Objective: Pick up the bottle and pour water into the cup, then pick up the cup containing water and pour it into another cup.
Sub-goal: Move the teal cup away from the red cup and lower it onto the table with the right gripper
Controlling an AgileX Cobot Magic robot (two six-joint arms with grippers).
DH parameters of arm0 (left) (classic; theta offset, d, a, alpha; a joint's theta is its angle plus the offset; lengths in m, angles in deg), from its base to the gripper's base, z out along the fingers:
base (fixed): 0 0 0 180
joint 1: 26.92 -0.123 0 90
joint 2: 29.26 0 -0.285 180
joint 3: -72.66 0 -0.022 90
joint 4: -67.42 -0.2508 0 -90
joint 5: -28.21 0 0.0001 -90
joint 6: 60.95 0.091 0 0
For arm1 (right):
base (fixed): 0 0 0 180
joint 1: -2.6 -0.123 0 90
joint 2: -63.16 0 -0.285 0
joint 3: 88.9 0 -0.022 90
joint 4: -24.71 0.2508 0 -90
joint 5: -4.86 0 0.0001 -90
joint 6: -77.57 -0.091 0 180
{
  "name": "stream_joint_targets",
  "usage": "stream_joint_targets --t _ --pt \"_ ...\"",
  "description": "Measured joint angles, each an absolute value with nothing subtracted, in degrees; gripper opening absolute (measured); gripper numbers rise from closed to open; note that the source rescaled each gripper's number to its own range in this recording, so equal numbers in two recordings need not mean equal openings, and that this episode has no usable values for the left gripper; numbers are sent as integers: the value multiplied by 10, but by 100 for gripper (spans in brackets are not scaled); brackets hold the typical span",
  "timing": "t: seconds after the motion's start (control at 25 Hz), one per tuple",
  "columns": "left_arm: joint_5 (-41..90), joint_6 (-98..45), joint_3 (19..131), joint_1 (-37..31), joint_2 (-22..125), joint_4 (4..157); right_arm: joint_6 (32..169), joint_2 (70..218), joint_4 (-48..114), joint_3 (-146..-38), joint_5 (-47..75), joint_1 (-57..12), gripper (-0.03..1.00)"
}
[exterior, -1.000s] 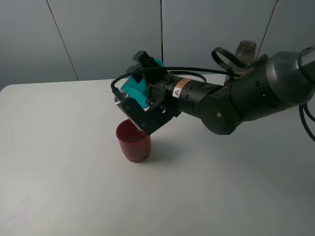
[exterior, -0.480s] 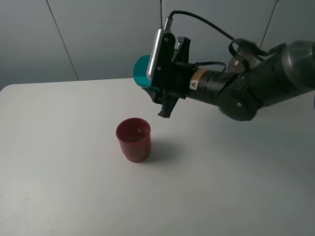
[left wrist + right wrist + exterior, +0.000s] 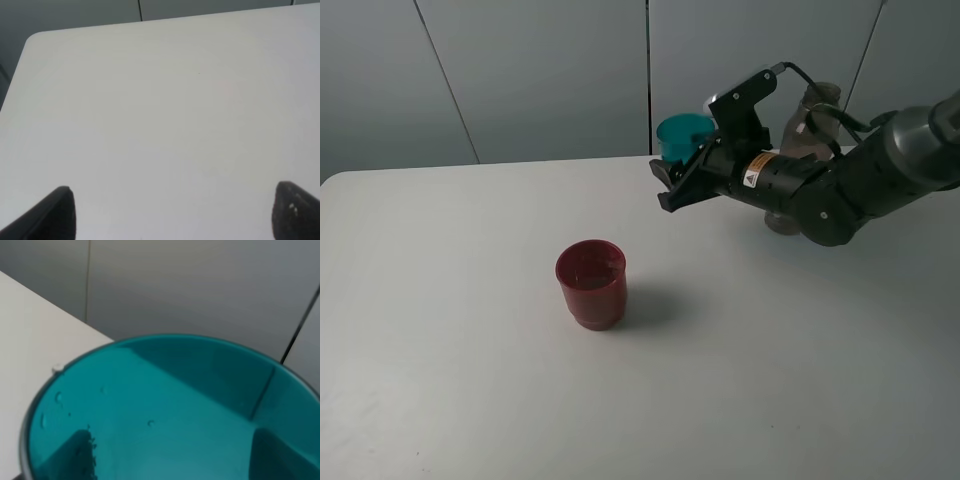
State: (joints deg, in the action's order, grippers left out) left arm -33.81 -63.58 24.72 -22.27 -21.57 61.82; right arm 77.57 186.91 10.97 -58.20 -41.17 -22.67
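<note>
Right gripper [image 3: 682,172] clamped the teal cup [image 3: 681,133], upright, above the table's [image 3: 470,380] far side, just beside the bottle [image 3: 807,120]. Red cup [image 3: 591,283] stood apart, mid-table, liquid inside. Left gripper [image 3: 172,212] hung spread apart over bare table.

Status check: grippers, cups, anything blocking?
Right gripper shut on teal cup, upright, only droplets inside. Left gripper open over bare table. Red cup holds water; bottle stands behind right arm. Nothing in the way.

White table [image 3: 440,380], rounded corner – grey panelled wall [image 3: 520,70] behind
</note>
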Motion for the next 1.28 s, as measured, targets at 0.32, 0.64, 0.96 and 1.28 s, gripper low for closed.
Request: stream_joint_targets --t 0.32,0.64,0.96,1.28 --pt "-338 -636 247 -223 -216 618 751 1942 118 -583 -412 -227 10" --pt "-338 -636 247 -223 -216 618 751 1945 118 -585 -393 -227 10" --pt "-338 -636 247 -223 -216 618 751 1946 118 -590 -372 -227 10" --pt "-338 -636 247 -223 -216 618 751 1940 118 -590 -374 -227 99"
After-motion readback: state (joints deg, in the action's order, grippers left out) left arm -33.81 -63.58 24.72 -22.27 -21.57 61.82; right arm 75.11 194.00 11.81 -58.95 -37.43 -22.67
